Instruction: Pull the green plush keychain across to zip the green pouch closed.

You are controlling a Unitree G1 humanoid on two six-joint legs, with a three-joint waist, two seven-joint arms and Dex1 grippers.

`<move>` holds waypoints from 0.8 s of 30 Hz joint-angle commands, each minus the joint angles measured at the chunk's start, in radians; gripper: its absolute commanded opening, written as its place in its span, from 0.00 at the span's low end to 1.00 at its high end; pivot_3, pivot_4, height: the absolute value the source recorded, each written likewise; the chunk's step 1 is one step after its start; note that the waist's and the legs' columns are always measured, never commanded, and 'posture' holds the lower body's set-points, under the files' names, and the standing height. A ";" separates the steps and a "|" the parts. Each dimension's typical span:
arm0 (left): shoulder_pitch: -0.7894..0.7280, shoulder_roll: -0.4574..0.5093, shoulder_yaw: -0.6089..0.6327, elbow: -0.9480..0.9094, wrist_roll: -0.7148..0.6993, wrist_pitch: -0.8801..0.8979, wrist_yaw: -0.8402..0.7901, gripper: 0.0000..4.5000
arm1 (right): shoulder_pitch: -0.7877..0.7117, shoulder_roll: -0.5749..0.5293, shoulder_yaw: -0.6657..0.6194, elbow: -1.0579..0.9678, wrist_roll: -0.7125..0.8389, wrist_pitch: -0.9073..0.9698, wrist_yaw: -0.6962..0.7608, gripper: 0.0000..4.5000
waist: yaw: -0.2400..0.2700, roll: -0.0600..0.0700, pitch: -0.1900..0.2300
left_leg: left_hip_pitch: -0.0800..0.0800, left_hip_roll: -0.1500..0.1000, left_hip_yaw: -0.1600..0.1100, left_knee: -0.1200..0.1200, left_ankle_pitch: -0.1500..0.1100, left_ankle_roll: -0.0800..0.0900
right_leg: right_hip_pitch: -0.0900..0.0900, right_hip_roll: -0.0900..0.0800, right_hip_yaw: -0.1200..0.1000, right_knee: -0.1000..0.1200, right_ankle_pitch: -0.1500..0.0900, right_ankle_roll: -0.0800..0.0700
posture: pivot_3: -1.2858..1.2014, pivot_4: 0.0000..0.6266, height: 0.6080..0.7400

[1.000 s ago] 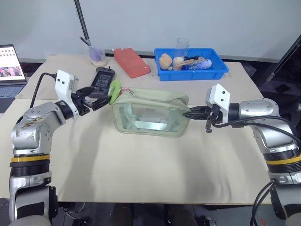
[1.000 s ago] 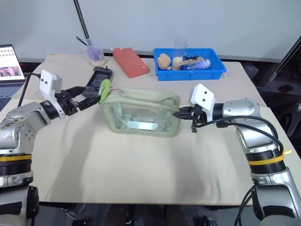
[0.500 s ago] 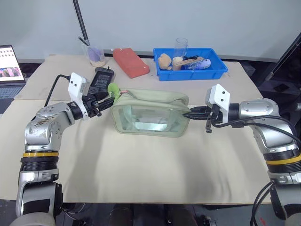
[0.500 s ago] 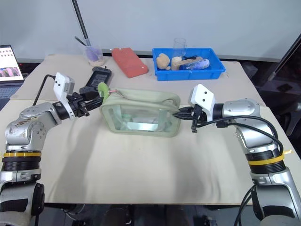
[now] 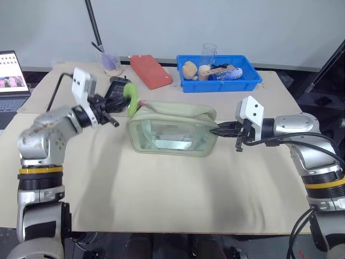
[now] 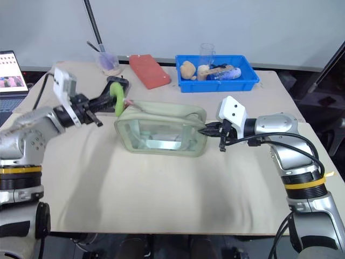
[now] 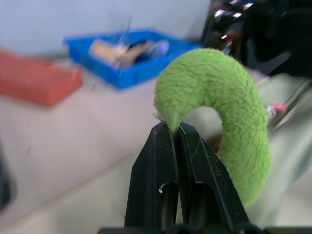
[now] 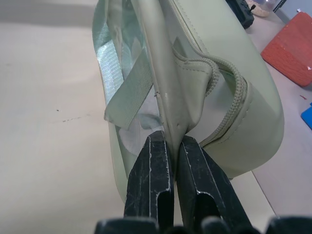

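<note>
The green pouch [image 5: 172,129] lies mid-table, clear window side facing me, its top zipper running left to right. At its left end the green plush keychain [image 5: 130,99] is lifted above the table on a thin pinkish cord. My left gripper [image 5: 119,104] is shut on the keychain; the left wrist view shows the fuzzy ring [image 7: 224,112] pinched at one end between the black fingers [image 7: 163,161]. My right gripper [image 5: 220,129] is shut on the pouch's right end, clamping a fold of the sage fabric [image 8: 170,92] there.
A blue tray [image 5: 218,73] with a tan plush toy and small items stands at the back. A red case [image 5: 151,70], a black device [image 5: 115,89] and a clear cup [image 5: 110,63] lie back left. A laptop [image 5: 12,73] sits far left.
The left gripper has shut on the keychain and lifted it up and slightly back. The right gripper and the pouch have stayed where they were.
</note>
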 commanded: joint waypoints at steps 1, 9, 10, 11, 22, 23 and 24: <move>-0.053 0.017 -0.108 -0.100 0.023 -0.006 -0.051 0.01 | -0.023 0.002 -0.020 -0.007 -0.002 -0.021 -0.006 0.00 | 0.000 0.000 0.000 | 0.000 0.000 0.000 0.000 0.000 0.000 | 0.000 0.000 0.000 0.000 0.000 0.000 | 0.52 0.24 1.00; -0.081 0.002 -0.260 -0.026 0.164 -0.152 -0.114 0.08 | -0.004 0.005 -0.023 -0.036 -0.004 -0.010 -0.018 0.00 | -0.005 0.000 0.000 | 0.001 0.000 0.000 0.000 0.000 0.000 | 0.000 0.001 0.000 0.001 0.000 0.000 | 0.52 0.24 1.00; -0.087 0.000 -0.256 -0.014 0.167 -0.159 -0.115 0.16 | -0.001 0.004 -0.025 -0.039 -0.003 -0.010 -0.019 0.00 | -0.005 0.000 0.000 | 0.001 0.000 0.000 0.000 0.000 0.000 | 0.000 0.001 0.000 0.001 0.000 0.000 | 0.52 0.24 1.00; -0.093 -0.002 -0.250 -0.005 0.168 -0.163 -0.116 0.21 | 0.002 0.003 -0.026 -0.042 -0.002 -0.008 -0.021 0.00 | -0.004 0.000 0.000 | 0.001 0.000 0.000 0.000 0.000 0.000 | 0.000 0.001 0.000 0.001 0.000 0.000 | 0.52 0.24 1.00; -0.106 0.140 -0.143 -0.089 0.119 -0.077 -0.188 0.99 | 0.006 0.006 -0.026 -0.032 -0.005 -0.011 -0.030 0.00 | -0.007 0.000 0.000 | 0.001 0.001 0.000 0.000 0.000 0.000 | -0.001 0.001 0.000 0.001 0.000 0.000 | 0.52 0.24 1.00; -0.088 0.167 -0.127 -0.114 0.106 -0.059 -0.197 0.99 | 0.004 0.006 -0.026 -0.030 -0.005 -0.011 -0.029 0.00 | -0.007 0.000 0.000 | 0.000 0.001 0.000 0.000 0.000 0.000 | -0.001 0.001 0.000 0.001 0.000 0.000 | 0.52 0.24 1.00; -0.045 0.200 -0.108 -0.150 0.095 -0.044 -0.209 0.99 | 0.000 0.006 -0.025 -0.028 -0.006 -0.012 -0.028 0.00 | -0.008 0.000 0.000 | 0.000 0.001 0.000 0.000 0.000 0.000 | -0.001 0.000 0.000 0.001 0.000 0.000 | 0.52 0.24 1.00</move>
